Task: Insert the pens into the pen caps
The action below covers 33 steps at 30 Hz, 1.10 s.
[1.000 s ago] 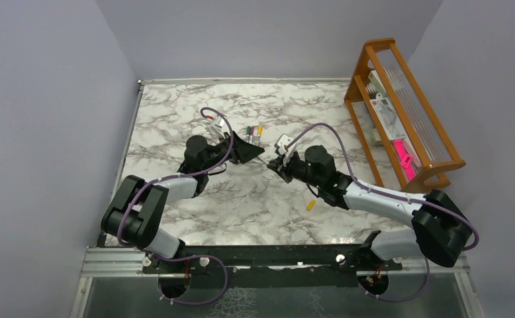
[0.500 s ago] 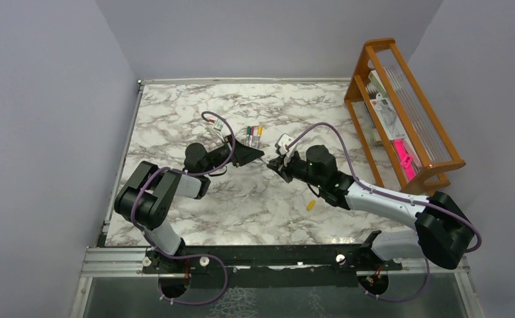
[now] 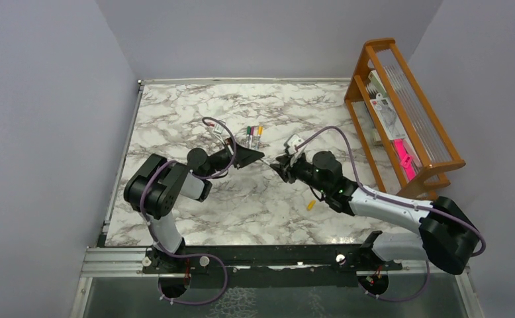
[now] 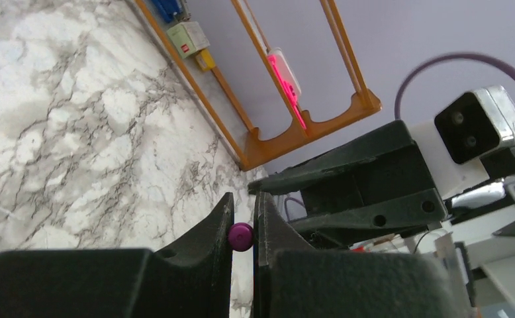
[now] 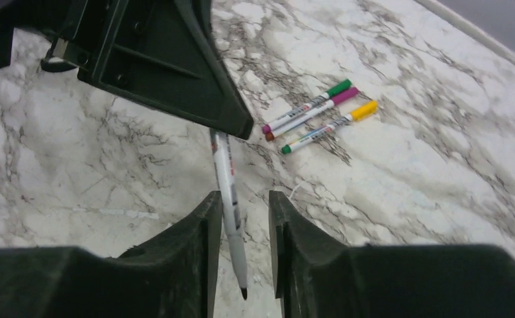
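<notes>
Where the two arms meet over the marble table (image 3: 175, 112), the left gripper (image 4: 243, 202) is clenched on an uncapped pen (image 5: 229, 192), with a round magenta end showing between its fingers. The white barrel runs out from that gripper's tip and passes between the fingers of the right gripper (image 5: 245, 197), its dark nib pointing back toward that gripper's wrist. The right jaws stand wider than the barrel, so the grip is released. Three capped pens (image 5: 316, 114) lie side by side just beyond the left gripper's tip. A loose yellow cap (image 3: 311, 205) lies on the near side of the right gripper, beside its forearm.
</notes>
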Available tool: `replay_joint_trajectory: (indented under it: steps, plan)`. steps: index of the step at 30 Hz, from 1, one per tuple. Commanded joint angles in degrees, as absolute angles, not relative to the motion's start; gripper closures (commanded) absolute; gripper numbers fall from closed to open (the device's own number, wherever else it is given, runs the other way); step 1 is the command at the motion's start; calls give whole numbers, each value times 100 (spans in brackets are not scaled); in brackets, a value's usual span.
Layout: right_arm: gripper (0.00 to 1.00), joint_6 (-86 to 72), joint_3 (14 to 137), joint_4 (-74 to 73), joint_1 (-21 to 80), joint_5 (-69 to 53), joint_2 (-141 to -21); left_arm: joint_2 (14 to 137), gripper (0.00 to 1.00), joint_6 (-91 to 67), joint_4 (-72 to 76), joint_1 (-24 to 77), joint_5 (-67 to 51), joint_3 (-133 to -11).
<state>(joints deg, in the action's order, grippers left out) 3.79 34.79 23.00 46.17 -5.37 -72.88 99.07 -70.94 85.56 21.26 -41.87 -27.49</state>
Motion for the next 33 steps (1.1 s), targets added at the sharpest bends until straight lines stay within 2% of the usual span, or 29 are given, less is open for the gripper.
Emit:
replay_joint_trajectory:
  steps: [1, 5, 9, 19, 28, 33]
  plan:
    - [59, -388, 2912, 3716, 4568, 805, -6644, 10618, 100, -8188, 10108, 2114, -3716, -2654]
    - [46, -898, 2339, 4569, 4549, 1153, -6146, 10586, 100, -8452, 10108, 2157, -3214, -2647]
    - [43, -1183, 2003, 5159, 4451, 796, -5829, 10538, 100, -9319, 10107, 2161, -3112, -2873]
    - [43, -1461, 1895, 5317, 4269, 596, -5613, 10789, 100, -11543, 10112, 2203, -3258, -3364]
    - [45, -1517, 1961, 5464, 4192, 362, -5795, 10684, 100, -12174, 10118, 2453, -3496, -3571]
    - [51, -1503, 2065, 5685, 4192, 194, -6134, 10645, 100, -12233, 10119, 2627, -3484, -3630]
